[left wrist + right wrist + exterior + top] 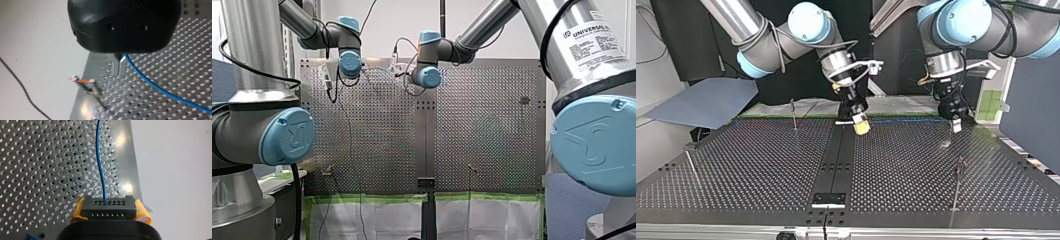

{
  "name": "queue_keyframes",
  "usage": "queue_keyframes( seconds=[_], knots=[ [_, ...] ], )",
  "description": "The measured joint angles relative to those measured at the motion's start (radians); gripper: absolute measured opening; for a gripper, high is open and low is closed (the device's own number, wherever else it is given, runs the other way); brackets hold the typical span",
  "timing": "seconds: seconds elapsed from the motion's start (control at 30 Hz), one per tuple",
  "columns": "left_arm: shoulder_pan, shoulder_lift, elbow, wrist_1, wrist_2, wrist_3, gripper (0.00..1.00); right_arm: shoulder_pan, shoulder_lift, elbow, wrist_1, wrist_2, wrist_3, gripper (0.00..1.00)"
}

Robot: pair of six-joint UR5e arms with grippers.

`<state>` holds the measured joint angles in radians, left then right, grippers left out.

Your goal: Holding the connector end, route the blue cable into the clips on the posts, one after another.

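Perforated metal counter [761, 165]: the thin blue cable [906, 120] lies lengthwise along its far edge in the top view, spanning both pincers. My right arm's pincer [110, 210] has its yellow pads clamped on the black multi-hole connector [108, 206]. My left arm's pincer [118, 68] has its metal fingers nearly together, apparently gripping the cable at their root. An orange-tipped clip post [87, 85] stands just beside it, so the left arm is nearer.

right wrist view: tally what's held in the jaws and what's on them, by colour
blue cable: 1
black connector: 1
yellow pads: 2
total: 4
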<state>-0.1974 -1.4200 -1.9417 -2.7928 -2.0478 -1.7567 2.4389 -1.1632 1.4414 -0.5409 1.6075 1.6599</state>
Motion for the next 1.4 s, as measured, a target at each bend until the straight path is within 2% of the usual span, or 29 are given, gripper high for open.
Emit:
queue_keyframes(
  seconds=[0.2,0.37,0.6,0.8,0.93,1.1,1.4],
  knots=[
    [0.029,-0.015,0.051,-0.028,0.011,0.002,0.00,0.010,0.038,-0.051,0.028,-0.003,0.010,0.00],
    [0.071,0.011,0.064,-0.040,0.040,0.010,0.00,0.015,0.059,-0.100,0.054,-0.003,0.011,0.00],
    [0.144,-0.008,0.065,-0.051,0.111,0.024,0.00,0.022,0.070,-0.168,0.065,-0.003,0.024,0.00],
    [0.201,0.005,0.069,-0.052,0.173,0.053,0.00,0.028,0.079,-0.196,0.068,-0.003,0.030,0.00],
    [0.212,-0.019,0.081,-0.057,0.205,0.061,0.00,0.037,0.097,-0.211,0.077,-0.003,0.031,0.00],
    [0.215,-0.015,0.089,-0.058,0.245,0.069,0.00,0.045,0.117,-0.223,0.084,0.002,0.031,0.00],
    [0.221,-0.036,0.102,-0.057,0.269,0.069,0.00,0.038,0.121,-0.242,0.085,0.002,0.032,0.00]
  ],
)
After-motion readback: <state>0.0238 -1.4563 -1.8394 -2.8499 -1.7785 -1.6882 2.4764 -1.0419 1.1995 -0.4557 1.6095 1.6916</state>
